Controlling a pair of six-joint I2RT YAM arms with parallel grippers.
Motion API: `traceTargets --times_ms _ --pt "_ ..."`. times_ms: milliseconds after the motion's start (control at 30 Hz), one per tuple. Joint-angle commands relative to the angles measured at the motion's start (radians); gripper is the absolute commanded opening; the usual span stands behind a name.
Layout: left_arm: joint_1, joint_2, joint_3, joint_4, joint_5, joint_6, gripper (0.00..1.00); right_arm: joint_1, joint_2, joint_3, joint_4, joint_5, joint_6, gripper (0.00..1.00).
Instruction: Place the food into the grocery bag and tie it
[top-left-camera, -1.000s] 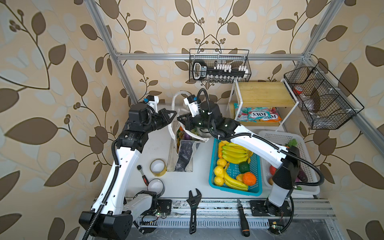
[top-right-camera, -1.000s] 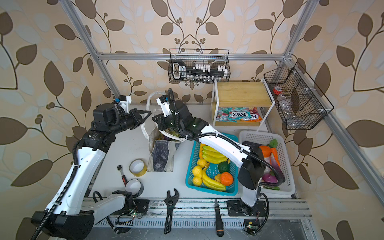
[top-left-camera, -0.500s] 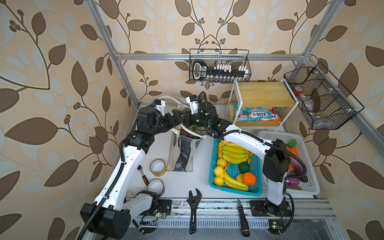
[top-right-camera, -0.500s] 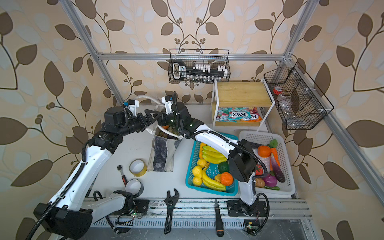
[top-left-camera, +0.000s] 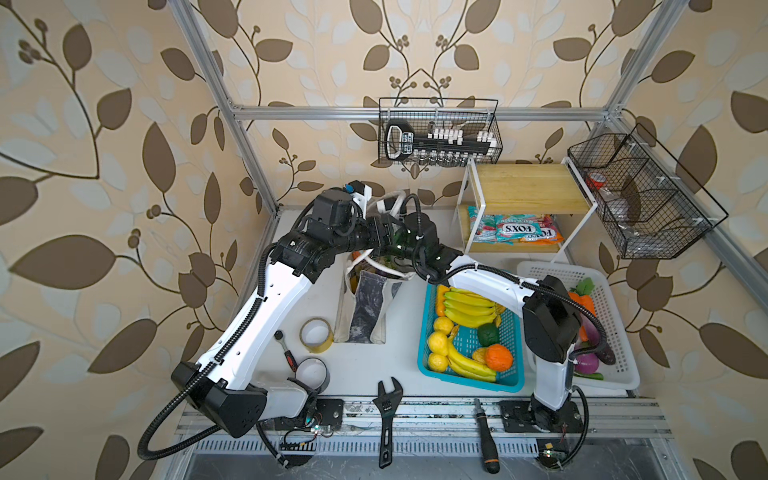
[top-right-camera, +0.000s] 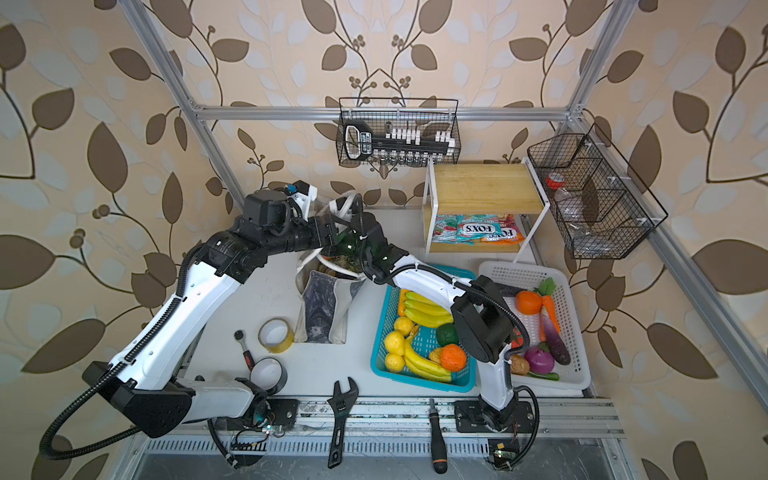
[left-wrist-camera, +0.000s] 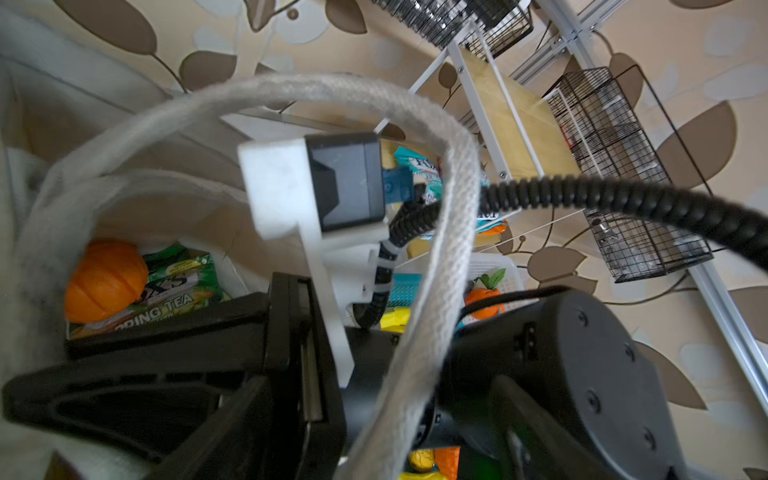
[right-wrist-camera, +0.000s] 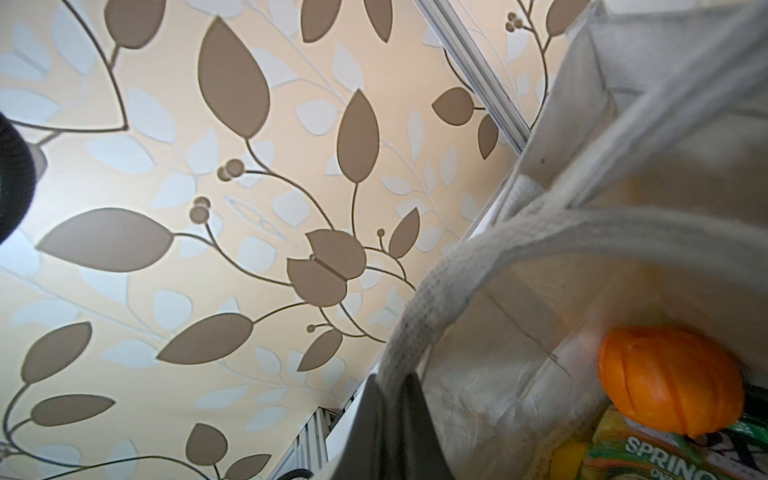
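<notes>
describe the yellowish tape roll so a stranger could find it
Start at the off-white fabric tote bag with dark printed panels standing on the table. Just left of its base, in both top views, a yellowish roll of tape lies flat. Its tan-yellow band sets it apart from the black-rimmed roll nearer the front.

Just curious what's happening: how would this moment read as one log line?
stage: tying | grocery bag: orange fruit, green packet inside | right gripper: shut on handle | left gripper: open, by handle
</notes>
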Motion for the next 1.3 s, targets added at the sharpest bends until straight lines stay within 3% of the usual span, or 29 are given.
traceTargets --times_ms 0,300,367,433,467,567,700,767,867,933,1067,1133,1200,1267 --pt "-0.011 -0.101 0.025 -0.056 -0.13 0.055 0.84 -0.007 0.01 -0.035 0.053 -0.025 0.035 0.0" --pt "-0.01 -0.205 0.006 -0.003 -0.297 0.076 0.99 -0.031 -0.019 -0.059 0.086 -0.033 0.03 0.0" --pt "-0.008 -0.214 -0.013 0.018 -0.327 0.084 0.98 -0.031 -0.028 -0.059 0.086 -0.033 0.028 0.0" --pt "0.008 -0.209 -0.017 0.012 -0.379 0.086 0.9 -0.027 -0.043 -0.067 0.085 -0.028 0.016 0.0" --pt "0.038 -0.197 -0.022 0.012 -0.367 0.08 0.83 -0.025 -0.051 -0.072 0.087 -0.027 0.01 0.0" --pt "0.184 -0.133 -0.024 0.005 -0.144 0.03 0.7 -0.019 -0.068 -0.087 0.11 -0.034 -0.001 0.0" --pt "0.282 -0.105 -0.084 0.047 -0.079 0.001 0.64 -0.014 -0.077 -0.096 0.127 -0.051 -0.015 0.0" --pt "0.324 -0.061 -0.102 0.09 0.069 -0.012 0.64 -0.011 -0.075 -0.092 0.121 -0.057 -0.024 0.0" --pt "0.326 -0.009 -0.085 0.097 0.181 -0.005 0.64 -0.007 -0.073 -0.071 0.093 -0.068 -0.048 0.0" --pt "0.326 -0.015 -0.108 0.138 0.157 -0.005 0.64 -0.003 -0.083 -0.08 0.093 -0.057 -0.061 0.0" --pt "0.324 0.015 -0.09 0.134 0.229 -0.006 0.63 0.025 -0.101 -0.054 0.004 0.002 -0.156 0.0" --pt "0.324 0.034 -0.087 0.122 0.234 -0.013 0.57 0.032 -0.104 -0.05 -0.008 0.012 -0.172 0.0" --pt "0.324 0.046 -0.092 0.121 0.266 -0.019 0.45 0.03 -0.098 -0.044 -0.01 0.007 -0.163 0.0" --pt "0.323 0.039 -0.119 0.159 0.288 -0.033 0.41 0.028 -0.088 -0.039 -0.014 0.005 -0.158 0.0"
